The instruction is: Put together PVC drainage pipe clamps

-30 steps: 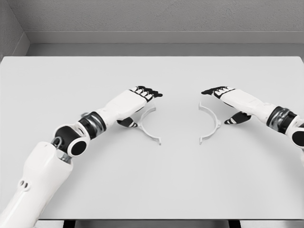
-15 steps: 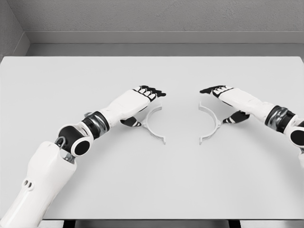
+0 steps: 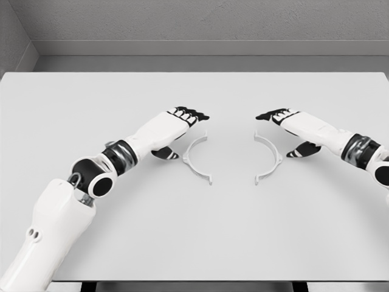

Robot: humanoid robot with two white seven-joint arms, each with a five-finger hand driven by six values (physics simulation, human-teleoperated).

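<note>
The left hand [image 3: 180, 121] sat just left of the frame's center, fingers stretched flat and thumb tucked under, gripping nothing, with its fingertips just beyond the upper end of the left clamp half [image 3: 196, 159]. Over on the right, the right hand [image 3: 284, 120] looked the same: loose, flat, nothing grasped, hovering at the upper end of the right clamp half [image 3: 268, 158]. Both halves lay flat on the desk [image 3: 200, 231] mid-frame, open sides facing each other with a clear gap between. To me this looked like the push-together step, not done yet; the next move probably needed each hand to nudge its half inward so the little end tabs line up. Both pieces were thin, white, hard-looking plastic arcs, and the desk was plain, matte pale grey.
</note>
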